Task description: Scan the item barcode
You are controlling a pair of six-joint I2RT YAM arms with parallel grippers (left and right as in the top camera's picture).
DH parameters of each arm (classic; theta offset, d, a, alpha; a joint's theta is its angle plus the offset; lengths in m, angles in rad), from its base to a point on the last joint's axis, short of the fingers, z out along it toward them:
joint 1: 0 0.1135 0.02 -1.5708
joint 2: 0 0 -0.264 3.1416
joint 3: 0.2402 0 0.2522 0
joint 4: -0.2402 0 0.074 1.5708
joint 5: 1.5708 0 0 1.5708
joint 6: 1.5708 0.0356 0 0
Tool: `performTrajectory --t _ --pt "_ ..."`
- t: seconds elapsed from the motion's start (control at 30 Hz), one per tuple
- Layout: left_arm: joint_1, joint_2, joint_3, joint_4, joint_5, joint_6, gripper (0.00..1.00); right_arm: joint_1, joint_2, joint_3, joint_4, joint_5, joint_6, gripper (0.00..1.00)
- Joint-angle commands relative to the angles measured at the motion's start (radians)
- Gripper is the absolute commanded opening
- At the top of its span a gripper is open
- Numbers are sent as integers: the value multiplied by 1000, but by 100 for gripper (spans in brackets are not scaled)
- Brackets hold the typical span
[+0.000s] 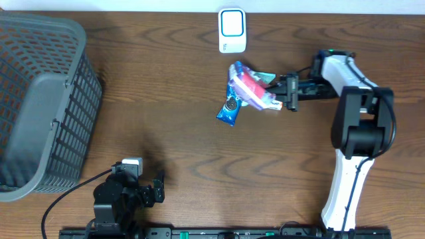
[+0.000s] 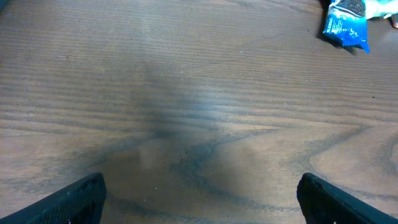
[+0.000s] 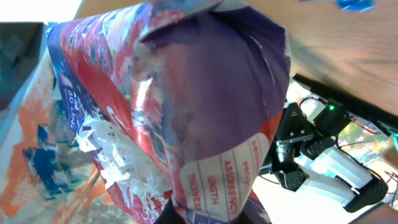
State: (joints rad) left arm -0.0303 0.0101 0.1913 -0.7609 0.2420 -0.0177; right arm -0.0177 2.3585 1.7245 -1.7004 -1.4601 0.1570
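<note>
Clamping the purple-and-red packet (image 1: 252,87), our right gripper (image 1: 284,93) held it near the blue snack pack (image 1: 229,111). We saw our left gripper (image 2: 200,186) spread wide.

Right wrist view: the red-and-purple packet (image 3: 186,106) fills your frame, its print partly blurred and cut off at the bottom edge, and it hides most of the right gripper (image 1: 284,96). Overhead: the basket (image 1: 40,99) runs off the left edge, and you can't read the scanner (image 1: 232,30) markings. Left wrist view: the top edge clips the blue packet (image 2: 345,25), and the bottom edge clips the left gripper (image 2: 200,186).
</note>
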Motion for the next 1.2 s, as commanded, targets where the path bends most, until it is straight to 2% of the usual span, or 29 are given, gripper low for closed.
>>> performTrajectory --t 0.0,0.33,0.63,0.7,0.77,0.83,0.9,1.07,1.17 --pt "-4 -6 -4 -20 12 17 98 31 -63 3 -2 -91 10 1" --pt "-4 -6 -4 -20 12 17 98 132 -193 3 -2 -74 -8 1" --pt "-4 -6 -4 -20 12 17 98 201 -197 3 45 -34 8 1" --pt "-4 -6 -4 -20 12 17 98 205 -197 3 138 -15 84 1" --pt "-4 -6 -4 -20 12 17 98 212 -197 6 313 127 319 1" --pt "-4 -6 -4 -20 12 17 98 243 -199 56 594 391 570 1" --pt "-4 -6 -4 -20 12 17 98 265 -199 131 714 523 586 1" --pt "-4 -6 -4 -20 12 17 98 294 -199 257 835 812 609 1" --pt "-4 -6 -4 -20 12 17 98 316 -199 282 947 1060 618 1"
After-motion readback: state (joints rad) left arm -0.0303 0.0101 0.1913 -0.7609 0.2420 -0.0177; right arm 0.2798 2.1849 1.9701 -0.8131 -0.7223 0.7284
